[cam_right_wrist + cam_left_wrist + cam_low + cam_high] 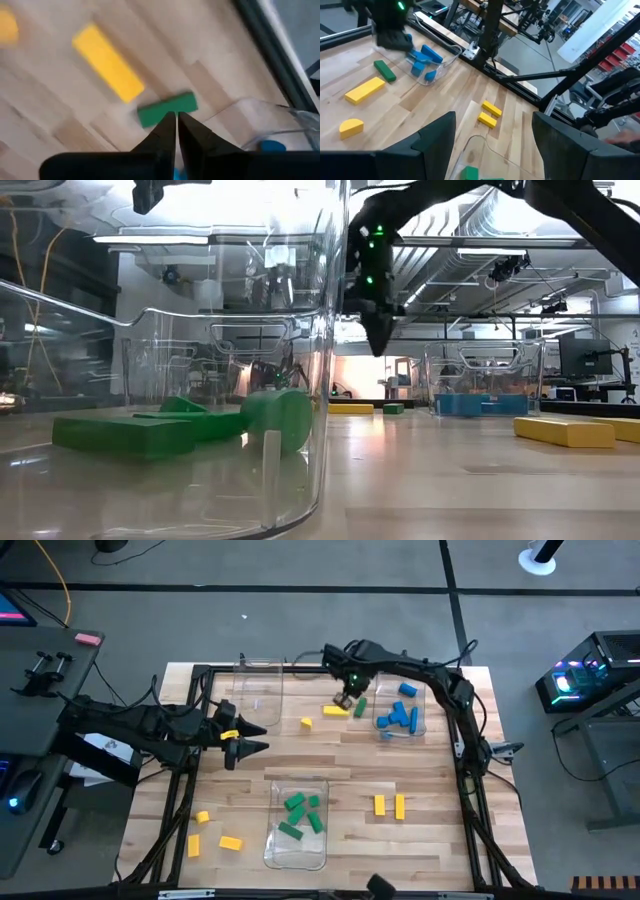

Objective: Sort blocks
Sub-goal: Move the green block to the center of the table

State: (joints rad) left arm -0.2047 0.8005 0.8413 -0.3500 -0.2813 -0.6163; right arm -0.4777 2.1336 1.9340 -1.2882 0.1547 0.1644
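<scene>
From above, the right gripper [344, 698] hangs over the far middle of the wooden table [430, 840], fingers pinched together with nothing between them. A green block [360, 707] lies just beside its tips, a yellow bar [335, 711] close on the other side. Past the green block stands a clear bin [421, 720] of blue blocks [398, 716]. The left gripper [256, 738] waits well apart near the table's left side, fingers spread wide and empty. A near bin [272, 840] holds green blocks [301, 815]; yellow blocks [389, 805] lie scattered in front.

At table height, the right gripper [378, 340] hangs above the surface, the green block [393, 408] below it.

The left wrist camera shows its own spread fingers [432, 145] framing two yellow blocks [489, 114].

The right wrist camera shows the closed fingertips [176, 120] overlapping the green block [167, 108], not gripping it, the yellow bar [108, 62] beyond.
</scene>
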